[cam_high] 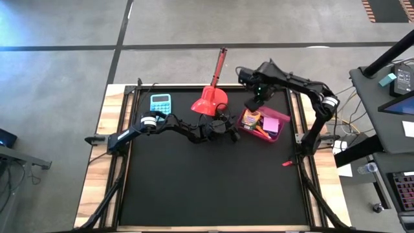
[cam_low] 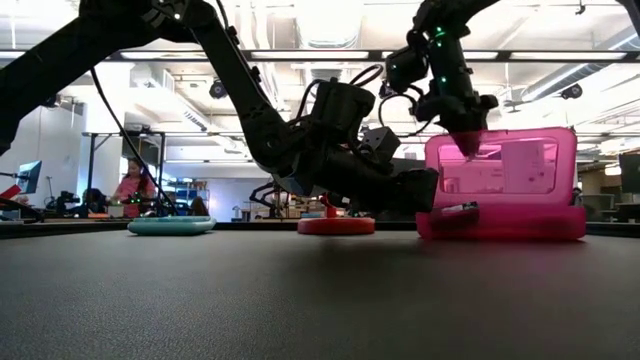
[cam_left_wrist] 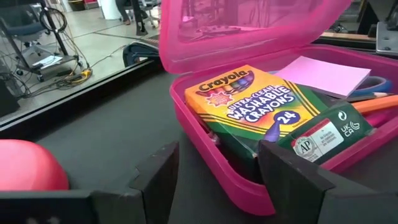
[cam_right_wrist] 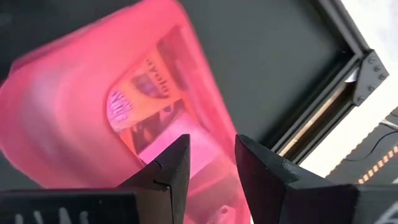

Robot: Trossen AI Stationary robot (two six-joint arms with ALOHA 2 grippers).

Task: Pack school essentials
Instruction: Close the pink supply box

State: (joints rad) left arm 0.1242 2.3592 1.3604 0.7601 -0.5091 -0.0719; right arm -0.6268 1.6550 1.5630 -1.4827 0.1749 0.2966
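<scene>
An open pink case (cam_high: 262,123) sits right of the table's middle, its translucent lid (cam_low: 500,165) standing upright. Inside lie the crayon box (cam_left_wrist: 249,106), a pink notepad (cam_left_wrist: 326,74), an orange pencil (cam_left_wrist: 379,102) and a blue scissors handle (cam_left_wrist: 375,83). My left gripper (cam_left_wrist: 217,174) is open at the case's left end, one finger on each side of a corner of the case (cam_left_wrist: 239,193). My right gripper (cam_low: 468,140) is above the case, open at the lid's top edge. A thin red pen (cam_high: 286,163) lies alone on the mat nearer the front. My left gripper stands with its fingers (cam_left_wrist: 292,171) on either side of the case's corner; whether they touch the wall I cannot tell. My right gripper comes from above, pointing down, and has both fingers behind the lid. The lid stands upright on its hinge.
A light-blue calculator (cam_high: 160,102) lies at the far left of the mat. A red desk lamp stands at the far edge, just behind my left gripper. The mat's near half is open apart from the red pen.
</scene>
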